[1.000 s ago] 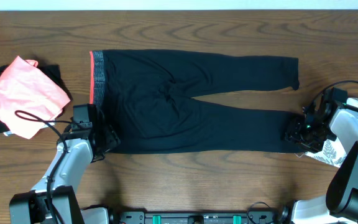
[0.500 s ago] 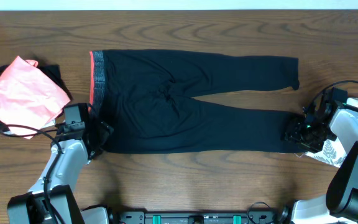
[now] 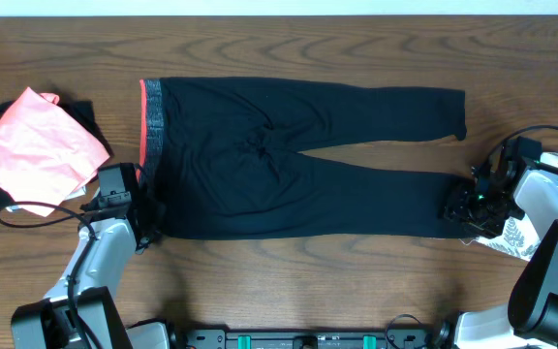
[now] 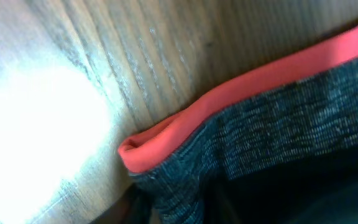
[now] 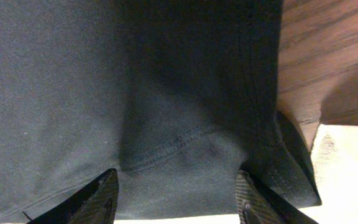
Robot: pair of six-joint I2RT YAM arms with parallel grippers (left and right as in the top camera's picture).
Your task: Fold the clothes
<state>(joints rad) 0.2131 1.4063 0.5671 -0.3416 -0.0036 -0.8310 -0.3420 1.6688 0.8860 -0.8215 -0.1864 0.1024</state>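
Left fingers (image 3: pixel 149 219) sit at the near corner of the waistband (image 3: pixel 150 121), and you cannot tell whether they have closed on it: the left wrist view shows the coral-red edge and grey band folded over at that corner, with both fingertips just a dark blur at the bottom edge. Your right fingers (image 3: pixel 461 207) stand apart, one on each side of the hem of the near leg, with the black cloth lying between them and nothing pinched. You are working on a dark wood-grain worktop (image 3: pixel 289 53) with a pale strip running along its far edge. The leggings (image 3: pixel 298 160) lie flat near the middle of it, with their long axis running left to right across the worktop. The waistband is at your left and both leg ends point right. The far leg stops short of the right arm. The near leg reaches further, to your right fingers, and a thin wedge of wood shows between the two legs. A coral-pink cloth (image 3: pixel 42 150) lies on something black at the far left, just beyond the left arm and apart from the waistband. A white leaf-print cloth (image 3: pixel 521 233) lies under the right arm, touching the near hem. Bare wood runs along the far side of the leggings and along the near side between your two arms.
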